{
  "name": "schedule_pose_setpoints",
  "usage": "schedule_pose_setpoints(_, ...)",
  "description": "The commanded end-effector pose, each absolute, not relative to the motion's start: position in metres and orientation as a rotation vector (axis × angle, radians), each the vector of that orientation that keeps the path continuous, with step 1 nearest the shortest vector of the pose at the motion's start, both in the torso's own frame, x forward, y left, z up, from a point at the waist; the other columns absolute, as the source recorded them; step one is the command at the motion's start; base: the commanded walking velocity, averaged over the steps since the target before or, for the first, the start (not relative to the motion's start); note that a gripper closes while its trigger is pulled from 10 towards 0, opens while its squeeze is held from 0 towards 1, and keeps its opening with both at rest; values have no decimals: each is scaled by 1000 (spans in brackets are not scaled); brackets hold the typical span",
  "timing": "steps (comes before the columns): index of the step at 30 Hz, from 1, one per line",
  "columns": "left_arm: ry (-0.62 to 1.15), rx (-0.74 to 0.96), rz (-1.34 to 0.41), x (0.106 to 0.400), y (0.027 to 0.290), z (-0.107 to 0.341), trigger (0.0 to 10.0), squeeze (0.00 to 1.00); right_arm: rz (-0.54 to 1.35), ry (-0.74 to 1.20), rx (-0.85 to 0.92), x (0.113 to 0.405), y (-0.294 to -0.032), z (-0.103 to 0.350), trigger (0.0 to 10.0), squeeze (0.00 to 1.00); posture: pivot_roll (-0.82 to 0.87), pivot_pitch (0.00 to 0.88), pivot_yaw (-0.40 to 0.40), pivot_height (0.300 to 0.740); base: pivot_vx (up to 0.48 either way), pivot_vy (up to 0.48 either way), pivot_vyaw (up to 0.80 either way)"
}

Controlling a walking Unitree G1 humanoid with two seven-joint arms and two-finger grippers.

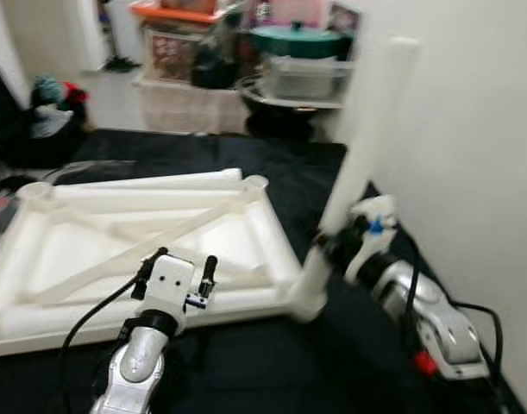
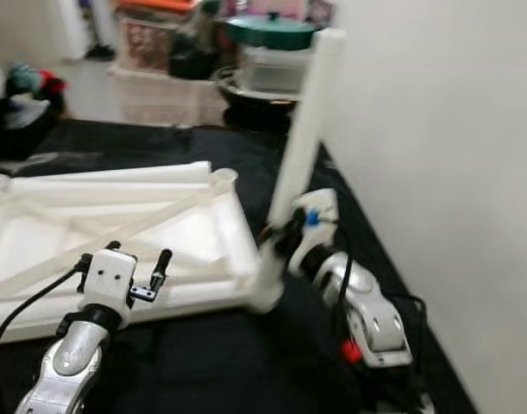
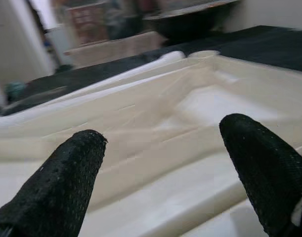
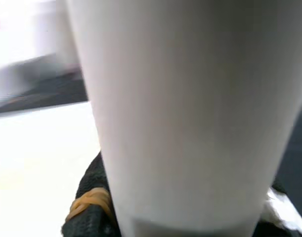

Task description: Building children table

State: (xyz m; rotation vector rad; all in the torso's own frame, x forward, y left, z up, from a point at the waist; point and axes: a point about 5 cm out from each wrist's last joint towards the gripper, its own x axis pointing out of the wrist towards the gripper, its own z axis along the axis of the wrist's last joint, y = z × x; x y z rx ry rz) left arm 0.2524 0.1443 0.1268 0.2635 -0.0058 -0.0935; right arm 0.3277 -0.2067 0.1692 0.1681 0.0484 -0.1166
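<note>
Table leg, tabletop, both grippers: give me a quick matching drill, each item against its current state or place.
Items:
1. table leg
2. upturned tabletop
3. left gripper
4. right gripper

States:
A. fingers apart, above the tabletop's near edge
B. lying underside up on the black surface
C. shut around the leg near its base
D. standing tilted in the near right corner socket

Pairs: 1-D, 2-B, 3-A, 4-C
</note>
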Motion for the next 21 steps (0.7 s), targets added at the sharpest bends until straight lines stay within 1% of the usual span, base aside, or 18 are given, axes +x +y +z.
schedule_pose_setpoints(1,1,280,-91,251,145,126,10000,0,-435,238,171,310,-252,126,0,0,124,0,-116,740,0,0,0)
schedule_pose_setpoints(2,0,280,-90,250,145,126,10000,0,-533,255,189,304,-259,120,0,0,126,0,-115,740,0,0,0)
schedule_pose_setpoints(5,0,280,-90,250,145,126,10000,0,-533,255,189,304,-259,120,0,0,126,0,-115,740,0,0,0)
schedule_pose_setpoints(6,0,282,-92,250,145,126,10000,0,-529,264,196,300,-252,117,0,0,123,0,-107,740,0,0,0)
schedule_pose_setpoints(7,2,283,-95,250,145,126,10000,0,-382,275,266,301,-226,115,2196,0,121,0,-107,740,0,0,0)
schedule_pose_setpoints(8,2,283,-95,250,145,126,10000,0,-382,275,266,301,-226,115,2196,0,121,0,-107,740,0,0,0)
schedule_pose_setpoints(9,4,284,-96,250,146,126,10000,0,-237,262,291,304,-203,119,10000,0,121,0,-107,740,0,0,0)
schedule_pose_setpoints(10,5,283,-96,251,147,126,10000,0,-53,232,332,305,-179,126,10000,0,116,0,-107,740,0,0,0)
schedule_pose_setpoints(12,5,283,-96,251,147,126,10000,0,-53,232,332,305,-179,126,10000,0,116,0,-107,740,0,0,0)
schedule_pose_setpoints(13,5,282,-96,252,148,126,10000,0,97,191,353,306,-163,134,10000,0,114,0,-106,740,0,0,0)
schedule_pose_setpoints(14,3,281,-95,253,149,127,10000,0,153,159,350,307,-160,139,10000,0,118,0,-111,740,0,0,0)
schedule_pose_setpoints(17,2,280,-94,254,149,127,10000,0,176,141,350,308,-160,142,10000,0,118,0,-111,740,0,0,0)
schedule_pose_setpoints(18,2,280,-93,255,150,128,10000,0,242,131,349,309,-159,146,10000,1000,120,0,-116,740,0,0,0)
schedule_pose_setpoints(19,0,280,-91,256,152,128,10000,0,356,112,349,305,-154,156,10000,239,119,0,-115,740,0,0,0)
schedule_pose_setpoints(20,0,280,-93,256,152,128,10000,0,500,72,343,299,-149,168,10000,0,117,0,-115,740,0,0,0)
schedule_pose_setpoints(21,0,280,-93,256,152,128,10000,0,500,72,343,299,-149,168,10000,0,117,0,-115,740,0,0,0)
